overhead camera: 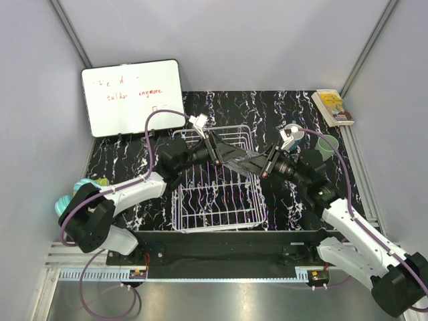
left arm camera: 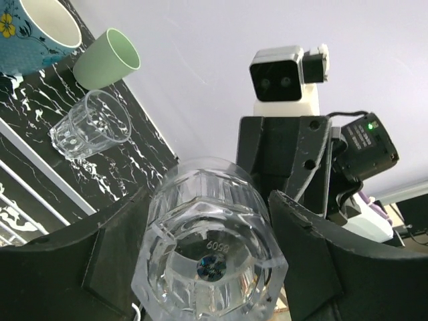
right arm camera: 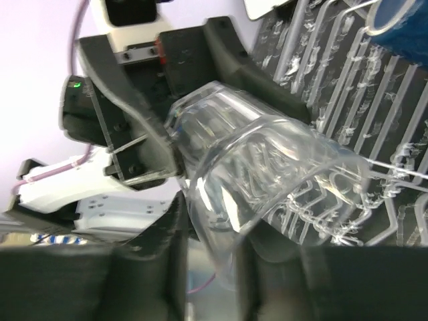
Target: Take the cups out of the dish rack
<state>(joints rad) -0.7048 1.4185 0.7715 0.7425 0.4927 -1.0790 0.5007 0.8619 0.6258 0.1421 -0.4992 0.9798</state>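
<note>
A clear glass (overhead camera: 239, 160) hangs on its side above the dish rack (overhead camera: 214, 204), between both arms. My left gripper (overhead camera: 224, 155) is shut on its thick base (left arm camera: 210, 227), one finger on each side. My right gripper (overhead camera: 258, 164) is closing on the rim (right arm camera: 267, 154), with one finger inside the mouth and one outside (right arm camera: 217, 267). On the table to the right stand a pale green tumbler (overhead camera: 328, 145), a light blue mug (overhead camera: 292, 136) and a second clear glass (left arm camera: 90, 124). A dark navy mug (right arm camera: 401, 23) shows beyond the rack wires.
A whiteboard (overhead camera: 132, 97) leans at the back left. A book (overhead camera: 332, 107) lies at the back right corner. Turquoise round things (overhead camera: 75, 190) sit by the left arm's base. Grey walls close in the left and right sides.
</note>
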